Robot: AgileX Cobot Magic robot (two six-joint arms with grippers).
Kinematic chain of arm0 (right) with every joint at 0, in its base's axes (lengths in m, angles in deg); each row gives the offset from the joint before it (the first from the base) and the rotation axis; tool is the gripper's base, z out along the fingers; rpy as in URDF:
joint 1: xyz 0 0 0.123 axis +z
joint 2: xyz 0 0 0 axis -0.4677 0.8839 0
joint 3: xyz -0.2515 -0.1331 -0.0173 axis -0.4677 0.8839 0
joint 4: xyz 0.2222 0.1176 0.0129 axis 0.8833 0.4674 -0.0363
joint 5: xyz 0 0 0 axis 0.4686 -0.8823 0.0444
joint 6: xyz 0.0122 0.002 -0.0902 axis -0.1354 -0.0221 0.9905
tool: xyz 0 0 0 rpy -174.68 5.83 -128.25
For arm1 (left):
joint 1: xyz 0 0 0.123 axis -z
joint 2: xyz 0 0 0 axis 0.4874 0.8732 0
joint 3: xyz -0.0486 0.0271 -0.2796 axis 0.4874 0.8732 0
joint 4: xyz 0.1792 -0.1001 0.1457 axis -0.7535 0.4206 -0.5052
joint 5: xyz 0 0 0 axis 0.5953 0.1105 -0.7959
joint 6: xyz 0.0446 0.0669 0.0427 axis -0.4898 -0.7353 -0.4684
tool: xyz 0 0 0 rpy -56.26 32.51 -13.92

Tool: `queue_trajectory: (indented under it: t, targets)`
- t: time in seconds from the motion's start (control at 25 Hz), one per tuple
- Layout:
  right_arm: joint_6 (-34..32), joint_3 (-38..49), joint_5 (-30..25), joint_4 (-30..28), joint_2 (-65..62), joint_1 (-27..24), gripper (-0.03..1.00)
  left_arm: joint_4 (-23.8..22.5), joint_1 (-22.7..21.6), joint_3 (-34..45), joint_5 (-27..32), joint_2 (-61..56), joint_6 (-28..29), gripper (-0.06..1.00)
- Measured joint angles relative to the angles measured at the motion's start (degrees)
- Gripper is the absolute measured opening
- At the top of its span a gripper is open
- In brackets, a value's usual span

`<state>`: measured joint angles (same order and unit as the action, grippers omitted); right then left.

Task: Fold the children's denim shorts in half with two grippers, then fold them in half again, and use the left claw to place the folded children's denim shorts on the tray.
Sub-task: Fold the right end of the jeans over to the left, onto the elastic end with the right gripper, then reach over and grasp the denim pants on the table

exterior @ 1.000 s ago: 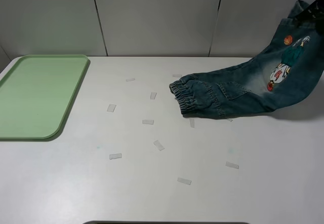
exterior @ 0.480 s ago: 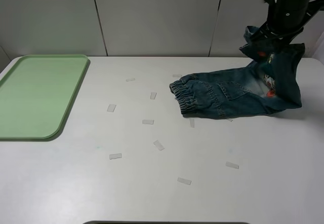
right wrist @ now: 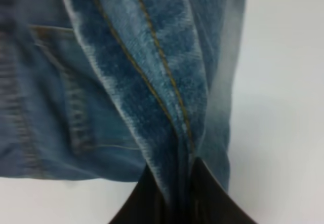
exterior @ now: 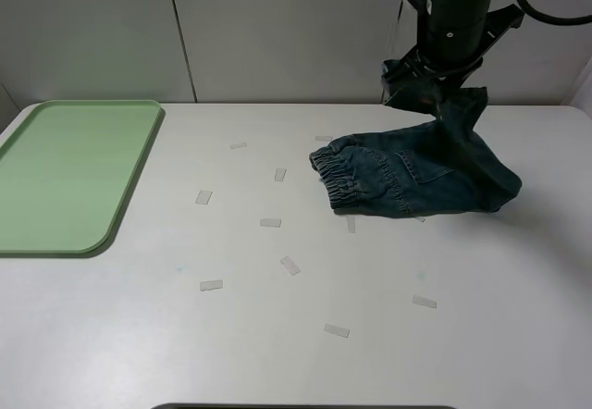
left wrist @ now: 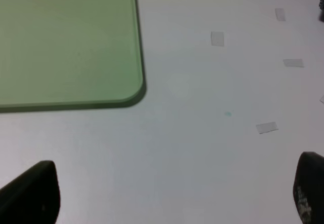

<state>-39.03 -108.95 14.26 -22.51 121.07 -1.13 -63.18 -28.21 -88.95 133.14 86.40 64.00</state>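
One pair of dark blue, faded denim shorts [exterior: 416,179] lies right of centre on the worktop [exterior: 277,363], one edge lifted, pinched by the right tool [right wrist: 177,199]. The left tool [left wrist: 169,193] is spread, empty. One green tray [exterior: 74,173], left.

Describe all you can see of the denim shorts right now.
The denim shorts are small, dark blue washed denim with paler faded patches and tan stitching. Most lies on the white table, gathered elastic band at the high view's left end. The other end is raised, pinched in the shut right tool.
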Motion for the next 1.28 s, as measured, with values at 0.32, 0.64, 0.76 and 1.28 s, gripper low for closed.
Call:
queue_trajectory:
  t: [0.32,0.64,0.76,1.28]
  targets:
    - [-3.87,0.00,1.39,4.60,3.70,6.37,0.03,0.00,0.00,0.00,0.00,0.00,0.00,0.91]
    - [-6.41,0.00,3.18,6.94,5.30,7.92,0.24,0.00,0.00,0.00,0.00,0.00,0.00,0.91]
    - [-6.76,0.00,3.26,9.63,5.30,7.92,0.58,0.00,0.00,0.00,0.00,0.00,0.00,0.91]
    - [-3.71,-2.06,-2.81,10.27,5.03,7.92,0.69,0.00,0.00,0.00,0.00,0.00,0.00,0.91]
